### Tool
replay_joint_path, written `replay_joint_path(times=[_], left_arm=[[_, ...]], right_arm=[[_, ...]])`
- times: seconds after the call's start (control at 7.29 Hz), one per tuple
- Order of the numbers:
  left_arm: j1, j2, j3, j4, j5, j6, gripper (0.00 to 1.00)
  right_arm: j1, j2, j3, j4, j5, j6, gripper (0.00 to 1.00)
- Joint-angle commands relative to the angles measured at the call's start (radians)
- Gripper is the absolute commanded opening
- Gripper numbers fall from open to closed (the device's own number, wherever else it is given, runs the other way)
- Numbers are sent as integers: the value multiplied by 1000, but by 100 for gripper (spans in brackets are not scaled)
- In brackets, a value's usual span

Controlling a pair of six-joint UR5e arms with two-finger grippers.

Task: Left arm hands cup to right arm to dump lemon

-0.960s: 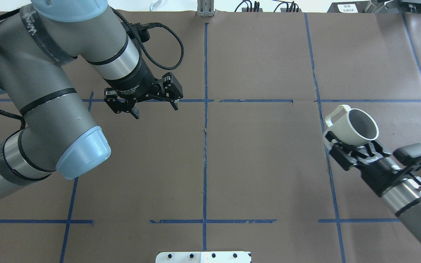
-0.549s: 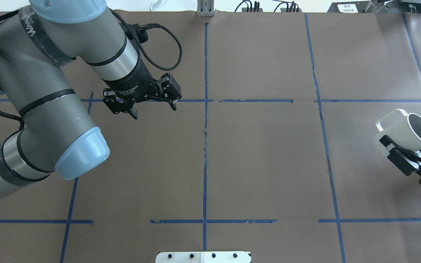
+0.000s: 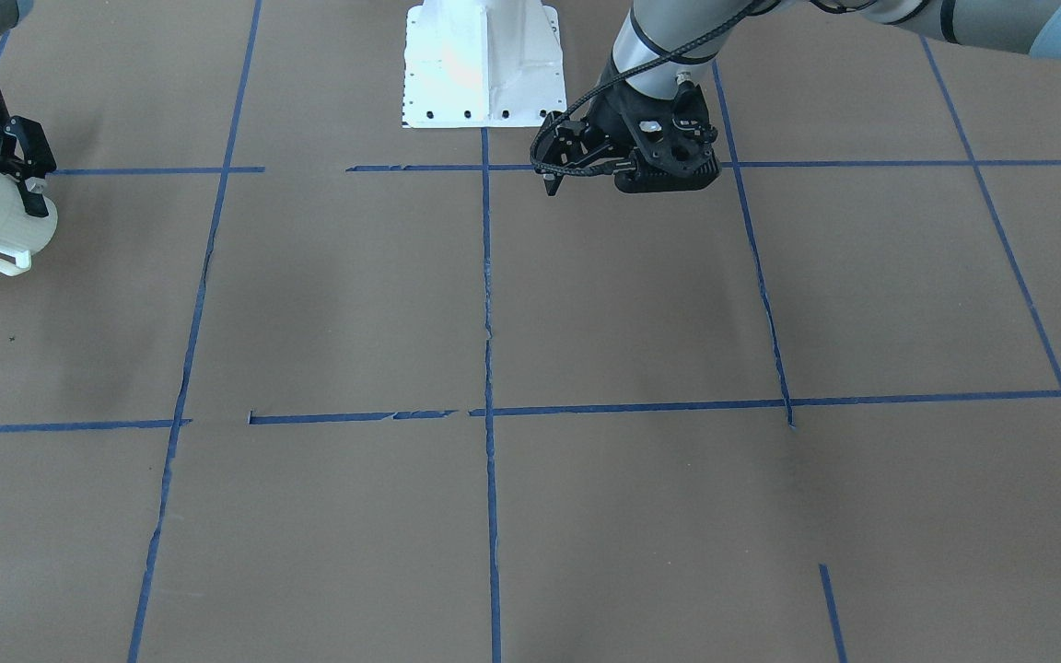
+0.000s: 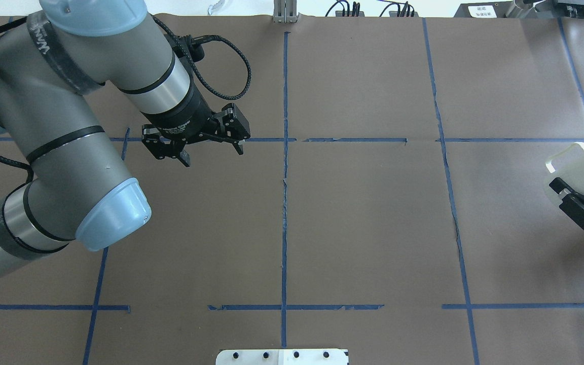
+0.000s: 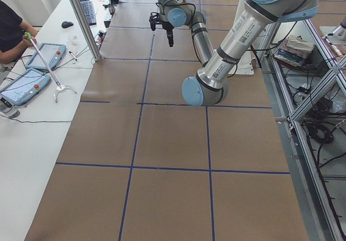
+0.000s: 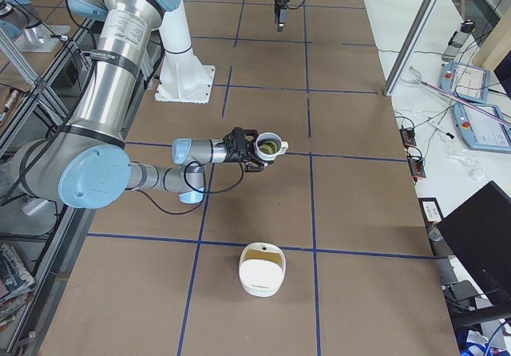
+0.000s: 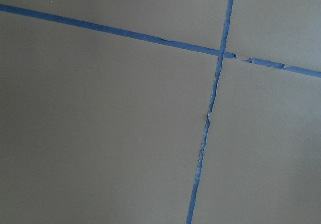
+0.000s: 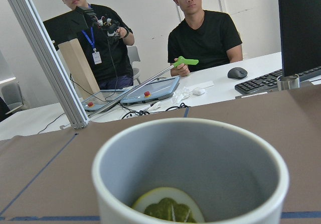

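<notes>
Cup (image 4: 583, 170)?
— Clamped by its wall in my right fingers (image 4: 573, 205), off the table (image 4: 363, 228), lemon (image 8: 168, 206) inside. Left fingers (image 4: 184, 156) spread, empty, well apart.
Dump where?
— Probably the white tub (image 6: 262, 270), farther toward the table's right end, on the side the cup's mouth faces.

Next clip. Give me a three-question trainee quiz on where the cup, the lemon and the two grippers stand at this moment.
1. True or false: the left gripper holds the cup.
2. Where is the lemon? A: inside the cup. B: between the left gripper's fingers. C: in none of the views.
3. Fill in: the cup is clamped by the ___ gripper.
Key: 1 false, it hangs open and empty. 2 A. 3 right: the right gripper is shut on the cup.
</notes>
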Motion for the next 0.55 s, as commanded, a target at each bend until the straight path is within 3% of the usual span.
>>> replay_joint_path(times=[0.0, 0.14, 0.41], left_arm=[[3, 2, 0, -7, 2, -3, 100], [5, 2, -1, -7, 3, -4, 100], [6, 0, -3, -16, 15, -26, 100]], right_arm=[[134, 53, 9, -130, 151, 29, 9], [280, 71, 9, -175, 359, 31, 9], [385, 49, 0, -171, 488, 81, 9]])
